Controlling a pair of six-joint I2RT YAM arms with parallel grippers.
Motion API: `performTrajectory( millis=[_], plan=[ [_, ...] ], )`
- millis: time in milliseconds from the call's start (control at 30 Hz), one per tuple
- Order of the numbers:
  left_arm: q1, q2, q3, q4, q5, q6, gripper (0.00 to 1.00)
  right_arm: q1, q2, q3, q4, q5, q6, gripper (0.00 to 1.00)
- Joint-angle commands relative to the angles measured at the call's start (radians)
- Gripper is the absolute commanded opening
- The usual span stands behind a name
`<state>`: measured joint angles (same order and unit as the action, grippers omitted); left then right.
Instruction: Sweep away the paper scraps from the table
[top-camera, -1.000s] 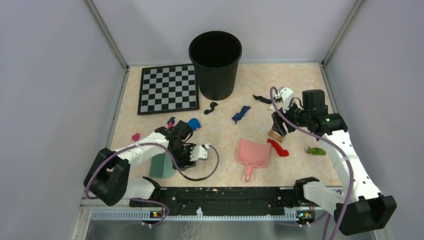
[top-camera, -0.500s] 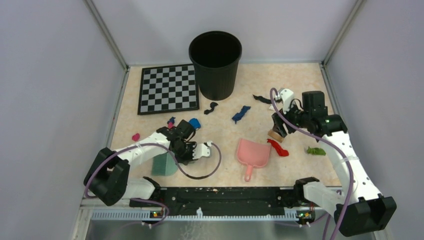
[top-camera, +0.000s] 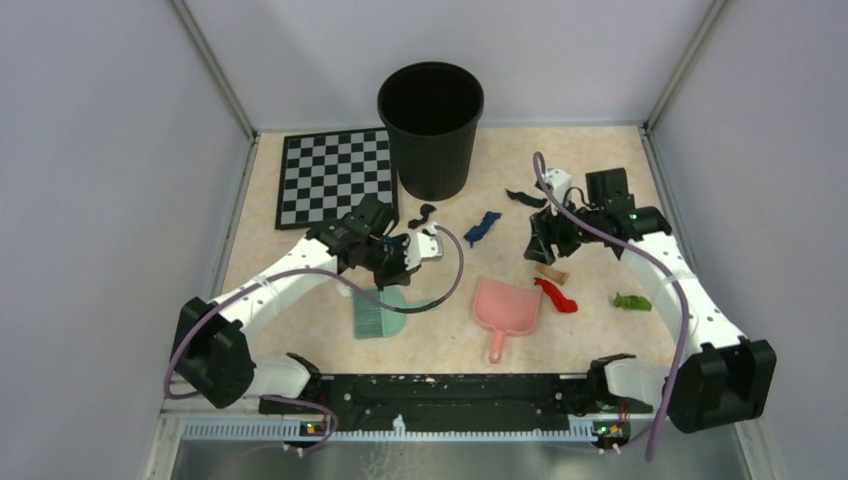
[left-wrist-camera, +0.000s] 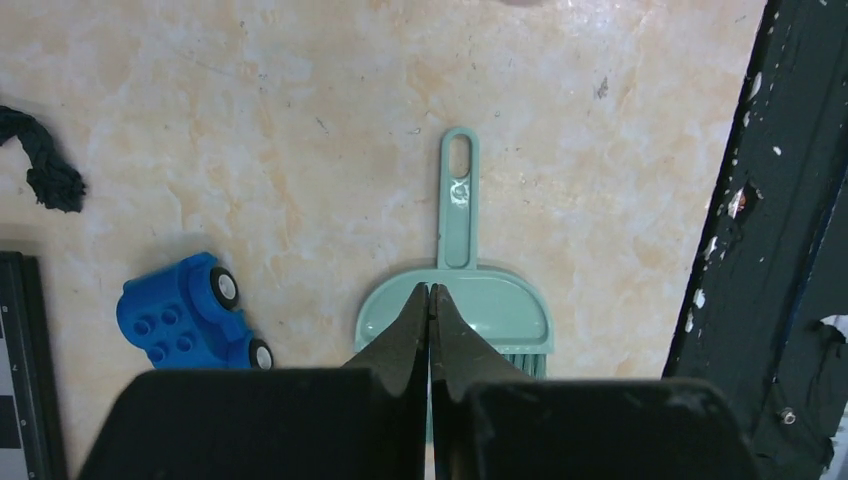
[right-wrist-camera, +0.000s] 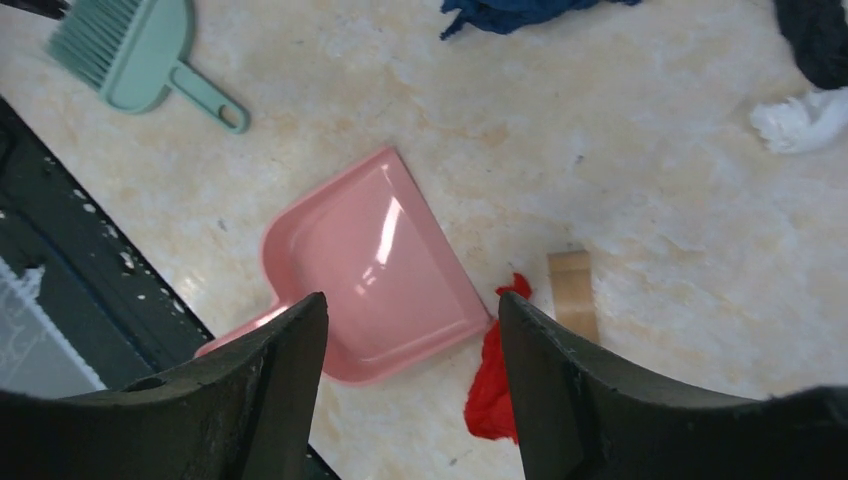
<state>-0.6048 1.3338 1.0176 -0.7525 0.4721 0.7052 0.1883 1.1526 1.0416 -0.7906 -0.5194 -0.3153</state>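
Evidently the left gripper (left-wrist-camera: 430, 292) had snapped fully shut on nothing and risen, leaving the grey-green plastic hand brush (top-camera: 378, 316) flat on the pale marbled table (top-camera: 600, 160), left of the pink plastic dustpan (top-camera: 506, 305), so sweeping likely needed a fresh grasp. The twisted paper scraps (top-camera: 556, 295) lay unswept right of and beyond the dustpan, the right gripper (right-wrist-camera: 412, 305) hanging open above it; bare table lay between brush and dustpan, whose handle neared the black front rail (top-camera: 450, 385)

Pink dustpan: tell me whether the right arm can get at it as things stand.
Probably yes. The right gripper hangs open above the pink dustpan, which lies flat on the table. A red scrap and a tan scrap lie by its right edge, but nothing covers it.
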Motion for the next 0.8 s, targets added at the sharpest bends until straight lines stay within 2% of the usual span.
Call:
performTrajectory(
  millis=[0,33,100,167,233,333,500,667,767],
  plan=[
    [-0.005,0.035,0.041,0.058,0.055,-0.082,0.0,0.055,0.09,0.08,0.069,-0.117,0.109,0.63],
    [-0.004,0.044,0.04,0.057,0.035,-0.083,0.06,0.068,0.114,0.093,0.077,-0.118,0.119,0.63],
    [-0.004,0.063,0.025,0.039,-0.022,-0.046,0.27,0.086,0.145,0.121,0.084,-0.118,0.128,0.63],
    [-0.005,0.085,0.0,0.016,-0.113,-0.018,0.43,0.091,0.161,0.133,0.09,-0.116,0.129,0.62],
    [-0.002,0.118,-0.029,-0.026,-0.188,0.047,0.47,0.092,0.162,0.129,0.102,-0.102,0.132,0.62],
    [0.008,0.15,-0.085,-0.038,-0.259,0.133,0.47,0.092,0.141,0.104,0.125,-0.086,0.139,0.62],
    [0.023,0.186,-0.121,0.044,-0.235,0.139,0.45,0.092,0.099,0.04,0.128,-0.078,0.141,0.62],
    [0.023,0.252,-0.086,0.11,-0.202,0.098,0.41,0.091,0.069,-0.021,0.111,-0.068,0.107,0.62],
    [0.023,0.286,-0.035,0.093,-0.186,0.101,0.38,0.092,0.063,-0.037,0.084,-0.067,0.071,0.61]
  ],
)
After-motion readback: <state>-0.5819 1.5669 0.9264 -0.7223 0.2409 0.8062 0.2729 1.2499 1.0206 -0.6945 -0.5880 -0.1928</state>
